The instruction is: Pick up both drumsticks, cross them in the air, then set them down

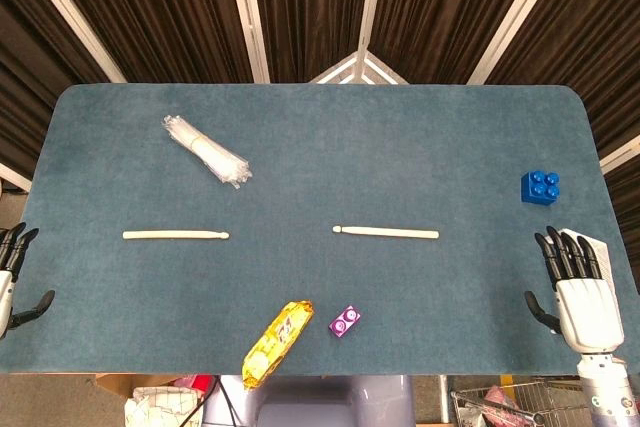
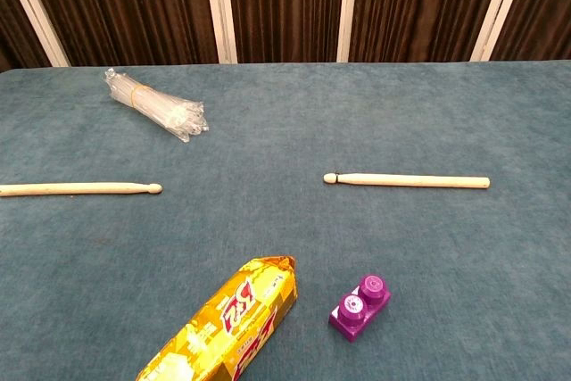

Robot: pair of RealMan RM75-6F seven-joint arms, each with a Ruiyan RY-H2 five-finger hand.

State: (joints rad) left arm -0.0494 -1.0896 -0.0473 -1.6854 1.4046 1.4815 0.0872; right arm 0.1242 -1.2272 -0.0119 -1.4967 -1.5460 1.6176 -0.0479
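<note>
Both drumsticks lie flat on the table [image 1: 420,137], tips facing inward: left drumstick [image 1: 176,236], right drumstick [image 1: 387,233]. Left hand [image 1: 12,277] and right hand [image 1: 580,292] rest spread, empty, at the table's edges. The sticks look light, rigid and smooth; grip mid-shaft.

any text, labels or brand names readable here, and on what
Yellow snack packet: red lettering shows on its face, but it is tilted and too blurred to read.
Drumsticks: no print visible.
Purple toy brick and blue toy brick: no readable marks.
Clear plastic bundle: no label visible.
Nothing can be quoted with confidence.
</note>
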